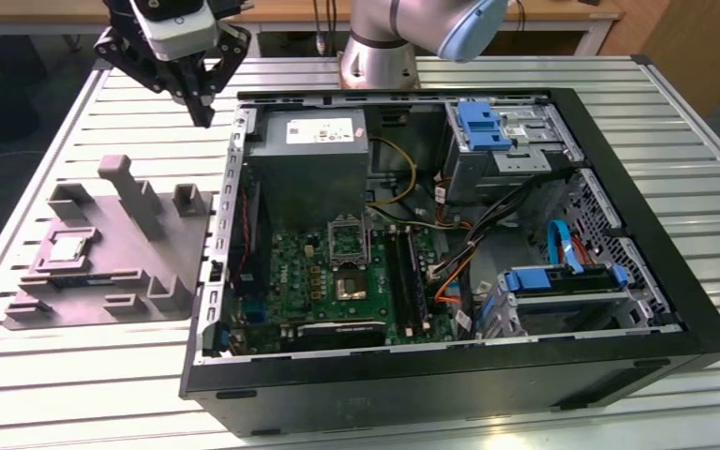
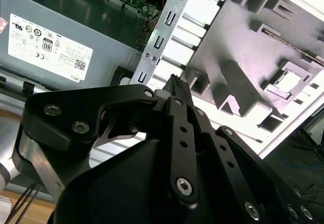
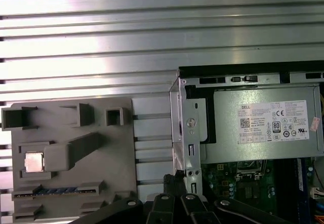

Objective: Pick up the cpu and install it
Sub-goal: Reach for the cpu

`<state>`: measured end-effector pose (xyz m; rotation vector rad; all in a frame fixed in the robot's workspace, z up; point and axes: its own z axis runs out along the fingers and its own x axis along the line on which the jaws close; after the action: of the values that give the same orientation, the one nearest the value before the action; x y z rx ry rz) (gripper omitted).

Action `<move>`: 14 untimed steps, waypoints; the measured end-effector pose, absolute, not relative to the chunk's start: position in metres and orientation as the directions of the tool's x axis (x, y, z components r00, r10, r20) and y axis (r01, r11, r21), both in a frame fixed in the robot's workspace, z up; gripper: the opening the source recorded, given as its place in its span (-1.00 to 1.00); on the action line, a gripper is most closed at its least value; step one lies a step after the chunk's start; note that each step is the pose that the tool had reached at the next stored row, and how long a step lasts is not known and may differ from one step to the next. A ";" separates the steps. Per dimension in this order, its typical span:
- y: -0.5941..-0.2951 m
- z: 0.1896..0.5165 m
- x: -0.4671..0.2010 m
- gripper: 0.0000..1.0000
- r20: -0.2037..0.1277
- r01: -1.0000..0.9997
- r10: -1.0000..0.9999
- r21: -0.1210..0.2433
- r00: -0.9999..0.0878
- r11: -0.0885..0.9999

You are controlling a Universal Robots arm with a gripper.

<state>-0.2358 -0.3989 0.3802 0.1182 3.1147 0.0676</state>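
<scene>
Slatted metal table [image 1: 85,394], open computer case [image 1: 460,384].
Raised beside it, gripper [image 1: 202,114] clenched on nothing; cpu [image 1: 65,248] well apart, seated in grey block [image 1: 147,253].

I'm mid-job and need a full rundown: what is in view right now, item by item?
cpu: one, silvery-grey, lying in a recess of the fixture block, on the exterior view's left.
fixture block: one, grey with upright posts, on the table beside the case.
computer case: one, black, side open, centre of the table.
power supply: one, grey, in the case's far corner.
motherboard: one, green, on the case floor.
socket frame: one, silvery, on the motherboard.
drive bay tabs: two, blue, on the case's exterior-view right side.
table: one, silvery, slatted.
arm: one, grey with a blue cap, behind the case.
gripper: one, black, shut, above the table near the case's far corner.
</scene>
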 end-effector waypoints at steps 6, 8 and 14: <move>-0.399 0.380 -0.238 -0.79 -0.022 0.075 0.076 0.044 -0.997 0.996; -0.399 0.380 -0.238 -0.79 -0.022 0.075 0.076 0.044 -0.997 0.996; -0.399 0.379 -0.240 -0.79 -0.022 0.075 0.076 0.044 -0.997 0.996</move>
<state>-0.2404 -0.3989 0.3794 0.1182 3.1151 0.0675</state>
